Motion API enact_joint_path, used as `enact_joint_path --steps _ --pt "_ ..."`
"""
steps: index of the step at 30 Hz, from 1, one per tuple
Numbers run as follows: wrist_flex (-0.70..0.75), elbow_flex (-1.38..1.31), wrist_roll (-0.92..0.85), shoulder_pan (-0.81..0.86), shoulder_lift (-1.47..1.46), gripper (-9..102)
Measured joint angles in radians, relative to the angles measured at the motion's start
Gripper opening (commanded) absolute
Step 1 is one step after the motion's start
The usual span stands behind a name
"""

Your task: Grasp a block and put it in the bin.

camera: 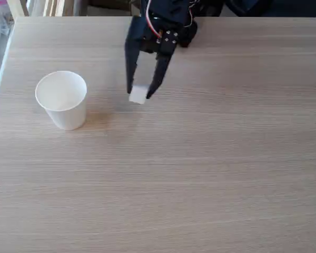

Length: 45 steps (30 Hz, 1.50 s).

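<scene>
1. Pincer (139, 94) points forward, tilted slightly down, over the table (216, 174), its 2 black fingers (159, 74) narrowed onto the block (138, 94), which sits between the tips.
2. The block is lifted clear of the table.
3. Done, by my reading: the grasp. Left: carry, drop.
4. Cup (61, 99) stands upright, mouth open, left of the pincer in the fixed view, apart from it; nothing seen inside.
5. Bare wood lies between pincer and cup. Risk: clipping the rim if carried low.
</scene>
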Motion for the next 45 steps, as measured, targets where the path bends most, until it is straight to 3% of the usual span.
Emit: enact_joint_path --steps 10,16,29,38,45 --pt "0.032 -0.135 -0.064 0.281 -0.037 0" --pt "0.034 -0.195 -0.080 0.313 -0.144 0" --pt "-0.158 -0.334 -0.069 0.362 -0.541 0" --pt "-0.143 -0.339 -0.123 0.413 -0.592 0" --pt "-0.155 -0.339 -0.127 0.420 -0.621 16"
